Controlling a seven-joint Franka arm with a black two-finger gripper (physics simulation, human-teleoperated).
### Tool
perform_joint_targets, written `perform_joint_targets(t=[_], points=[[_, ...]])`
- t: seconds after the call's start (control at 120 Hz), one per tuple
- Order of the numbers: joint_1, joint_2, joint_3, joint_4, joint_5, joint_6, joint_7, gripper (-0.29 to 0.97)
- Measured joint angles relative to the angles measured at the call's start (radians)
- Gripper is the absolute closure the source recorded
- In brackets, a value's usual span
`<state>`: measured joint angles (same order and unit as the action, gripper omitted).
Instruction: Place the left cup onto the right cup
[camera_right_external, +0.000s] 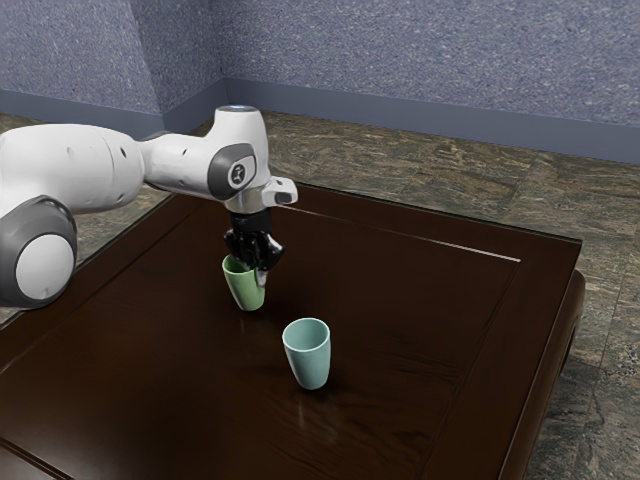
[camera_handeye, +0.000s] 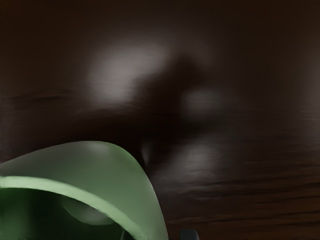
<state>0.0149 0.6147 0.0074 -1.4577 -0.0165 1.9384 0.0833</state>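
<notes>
A green cup (camera_right_external: 243, 287) stands on the dark wooden table (camera_right_external: 420, 300), toward the exterior view's left, leaning slightly. My black gripper (camera_right_external: 258, 270) comes down from above onto the side of its rim nearest the teal cup. The fingers stand close together, one inside and one outside the wall, shut on it. In the wrist view the green cup's rim (camera_handeye: 85, 185) looms large and blurred just under my hand. A teal cup (camera_right_external: 307, 352) stands upright and open-mouthed nearer the front of the table, a short way to the exterior view's right of the green one.
The table has a raised border (camera_right_external: 545, 300) all round, and its right edge drops to a stone floor (camera_right_external: 600, 200). My white arm (camera_right_external: 120, 175) reaches in from the exterior view's left. Bare wood (camera_handeye: 225, 100) lies past the green cup.
</notes>
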Motion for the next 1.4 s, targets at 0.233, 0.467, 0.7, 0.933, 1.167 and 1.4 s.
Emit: perform_joint_targets(t=[0.233,0.467,0.7,0.933,1.167,1.4], points=[[0.001,-0.002,0.002,0.0,0.005,-0.005,-0.004,0.76],[-0.007,-0.042,0.004,-0.008,0.015,-0.014,-0.009,0.78],[-0.049,-0.16,0.005,-0.066,0.041,-0.045,-0.021,0.78],[-0.134,-0.332,0.0,-0.192,0.068,-0.066,-0.041,0.78],[-0.241,-0.381,-0.009,-0.232,0.076,-0.079,-0.071,0.78],[-0.336,-0.414,-0.01,-0.281,0.094,-0.085,-0.116,0.78]])
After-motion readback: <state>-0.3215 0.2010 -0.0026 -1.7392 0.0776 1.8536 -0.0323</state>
